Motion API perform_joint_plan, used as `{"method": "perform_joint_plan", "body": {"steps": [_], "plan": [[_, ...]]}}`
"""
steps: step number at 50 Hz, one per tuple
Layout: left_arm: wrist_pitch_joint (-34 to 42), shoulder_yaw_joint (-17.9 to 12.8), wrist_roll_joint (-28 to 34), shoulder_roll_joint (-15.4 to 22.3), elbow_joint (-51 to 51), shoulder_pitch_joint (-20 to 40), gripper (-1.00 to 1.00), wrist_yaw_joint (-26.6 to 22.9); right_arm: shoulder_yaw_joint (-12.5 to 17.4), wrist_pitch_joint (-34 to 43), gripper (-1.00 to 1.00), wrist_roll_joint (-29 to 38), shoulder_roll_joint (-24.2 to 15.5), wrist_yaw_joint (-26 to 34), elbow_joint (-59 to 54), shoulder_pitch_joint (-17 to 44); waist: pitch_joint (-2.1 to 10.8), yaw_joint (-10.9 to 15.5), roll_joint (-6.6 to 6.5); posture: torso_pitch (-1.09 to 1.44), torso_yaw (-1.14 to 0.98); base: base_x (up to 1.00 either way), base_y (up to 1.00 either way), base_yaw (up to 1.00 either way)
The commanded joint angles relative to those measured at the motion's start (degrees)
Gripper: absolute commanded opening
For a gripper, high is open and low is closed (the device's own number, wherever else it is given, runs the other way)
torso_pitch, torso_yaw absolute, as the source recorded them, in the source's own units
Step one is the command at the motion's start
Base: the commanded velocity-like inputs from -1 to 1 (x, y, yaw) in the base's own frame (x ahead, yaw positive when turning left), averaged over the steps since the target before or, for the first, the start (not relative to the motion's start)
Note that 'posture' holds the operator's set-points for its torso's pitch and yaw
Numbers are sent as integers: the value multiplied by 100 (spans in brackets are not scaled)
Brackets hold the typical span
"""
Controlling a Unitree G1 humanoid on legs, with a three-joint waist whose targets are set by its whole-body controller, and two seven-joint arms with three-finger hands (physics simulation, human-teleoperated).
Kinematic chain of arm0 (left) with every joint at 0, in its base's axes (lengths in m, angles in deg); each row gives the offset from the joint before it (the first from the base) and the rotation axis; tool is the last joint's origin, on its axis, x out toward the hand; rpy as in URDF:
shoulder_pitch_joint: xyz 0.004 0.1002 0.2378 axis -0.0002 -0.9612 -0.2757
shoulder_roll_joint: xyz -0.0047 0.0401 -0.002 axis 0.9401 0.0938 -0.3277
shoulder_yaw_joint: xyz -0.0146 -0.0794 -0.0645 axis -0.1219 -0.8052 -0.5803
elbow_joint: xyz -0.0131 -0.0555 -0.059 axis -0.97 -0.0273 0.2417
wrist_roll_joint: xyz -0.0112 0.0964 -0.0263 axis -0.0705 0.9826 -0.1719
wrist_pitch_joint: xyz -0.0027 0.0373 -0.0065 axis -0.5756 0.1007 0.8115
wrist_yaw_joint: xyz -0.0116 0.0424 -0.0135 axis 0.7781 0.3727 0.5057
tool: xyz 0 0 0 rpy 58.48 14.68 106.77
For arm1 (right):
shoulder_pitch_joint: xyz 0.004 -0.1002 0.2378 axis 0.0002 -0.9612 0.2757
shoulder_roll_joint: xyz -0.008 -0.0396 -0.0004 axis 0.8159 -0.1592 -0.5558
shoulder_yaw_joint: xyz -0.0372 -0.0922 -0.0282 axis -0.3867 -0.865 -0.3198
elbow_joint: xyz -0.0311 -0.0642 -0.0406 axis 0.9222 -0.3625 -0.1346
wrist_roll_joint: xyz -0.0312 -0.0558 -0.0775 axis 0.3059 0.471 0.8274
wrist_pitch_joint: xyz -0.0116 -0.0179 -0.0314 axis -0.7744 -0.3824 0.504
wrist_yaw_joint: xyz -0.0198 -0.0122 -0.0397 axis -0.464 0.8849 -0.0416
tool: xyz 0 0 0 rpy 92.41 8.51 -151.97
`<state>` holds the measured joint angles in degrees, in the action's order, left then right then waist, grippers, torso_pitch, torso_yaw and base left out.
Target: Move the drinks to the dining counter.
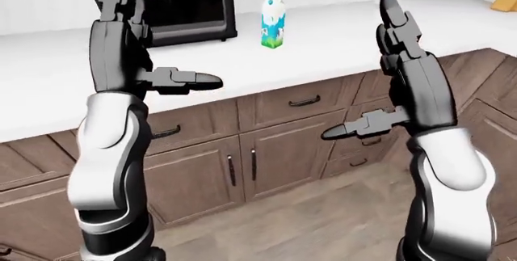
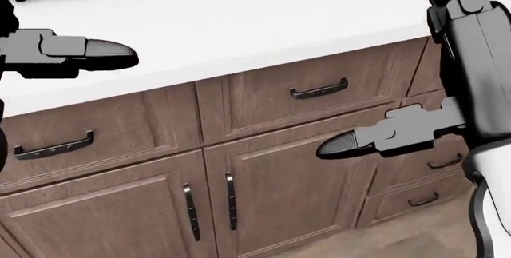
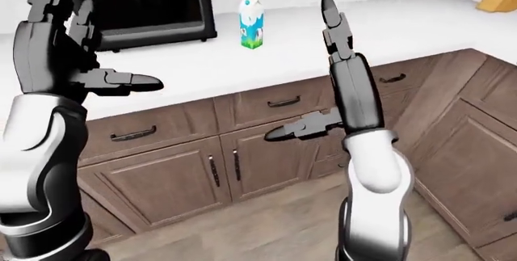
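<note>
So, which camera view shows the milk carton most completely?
The left-eye view: the whole milk carton stands upright on the white counter, beside the black oven. The right-eye view shows nearly the same. The head view cuts it off, showing only its base.

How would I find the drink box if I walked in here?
Look along the long white counter above the brown cabinets. Find the big black microwave standing on it; the milk carton stands upright just to the right of that in the left-eye view. It is the only small white carton, with blue and green print.
</note>
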<state>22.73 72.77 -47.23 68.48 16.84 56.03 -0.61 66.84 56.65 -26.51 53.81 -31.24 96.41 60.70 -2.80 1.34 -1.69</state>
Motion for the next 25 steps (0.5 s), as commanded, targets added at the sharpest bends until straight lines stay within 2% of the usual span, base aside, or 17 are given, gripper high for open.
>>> {"method": "perform_joint_plan", "body": {"steps": [1, 4, 6, 7, 8, 9, 10, 12, 17, 18, 19, 21, 22, 23, 25], "plan": [[-225, 26, -9, 34, -232, 204, 100, -12, 72, -188, 100, 72, -46, -86, 149, 167, 96, 6, 11, 0, 0, 50, 0, 51], [-227, 25, -5, 48, -194, 256, 100, -19, 95, -202, 100, 63, -45, -75, 123, 190, 53, 86, 228, 0, 0, 50, 0, 51], [-227, 46, 5, 38, -181, 281, 100, -17, 94, -252, 100, 36, -38, -87, 50, 216, 77, 124, 426, 0, 0, 49, 0, 51], [-245, 51, 19, 43, -171, 280, 100, -24, 92, -255, 100, 32, -41, -87, 32, 234, 111, 131, 577, 0, 0, 49, 0, 51], [-274, 60, 52, 57, -165, 277, 100, -41, 108, -241, 100, 21, -49, -76, 39, 249, 184, 61, 813, 0, 0, 51, 0, 51], [-260, 53, 51, 50, -169, 284, 100, -43, 105, -236, 100, 21, -55, -70, 44, 246, 75, 37, 556, 0, 0, 50, 0, 51], [-254, 52, 53, 49, -168, 297, 100, -44, 104, -237, 100, 15, -54, -68, 44, 247, -29, 77, 663, 0, 0, 49, 0, 52], [-241, 52, 47, 42, -165, 319, 100, -44, 95, -217, 100, 19, -59, -63, 37, 282, 51, -1, 637, 0, 0, 50, 0, 51], [-321, 46, 74, 36, -133, 260, 100, -60, 100, -233, 100, 13, -50, -76, 17, 275, 63, -136, 419, 0, 0, 50, 0, 46], [-314, 29, 62, 40, -131, 270, 100, -60, 179, -163, 100, -88, 38, -159, 23, 328, -5, -193, 324, 0, 0, 0, 0, 0], [-327, 29, 68, 48, -128, 261, 100, -64, 155, -159, 100, -78, -21, -165, 5, 299, 125, -186, 234, 0, 0, 0, 0, 0], [-345, 33, 74, 44, -122, 244, 100, -60, 139, -106, 100, -39, -46, -218, -10, 264, 213, -241, -182, 0, 0, 0, 0, 0], [-341, 35, 70, 38, -126, 242, 100, -60, 136, -93, 100, -26, -58, -229, 6, 270, 50, -263, -222, 0, 0, 0, 0, 0], [-339, 35, 69, 37, -130, 244, 100, -59, 127, -57, 100, -11, -65, -233, 13, 289, -10, -215, -254, 0, 0, 0, 0, 0], [-350, 40, 75, 34, -123, 244, 100, -55, 166, 10, 100, 2, -77, -248, 45, 287, -10, -195, -110, 0, 0, 0, 0, 0]]}}
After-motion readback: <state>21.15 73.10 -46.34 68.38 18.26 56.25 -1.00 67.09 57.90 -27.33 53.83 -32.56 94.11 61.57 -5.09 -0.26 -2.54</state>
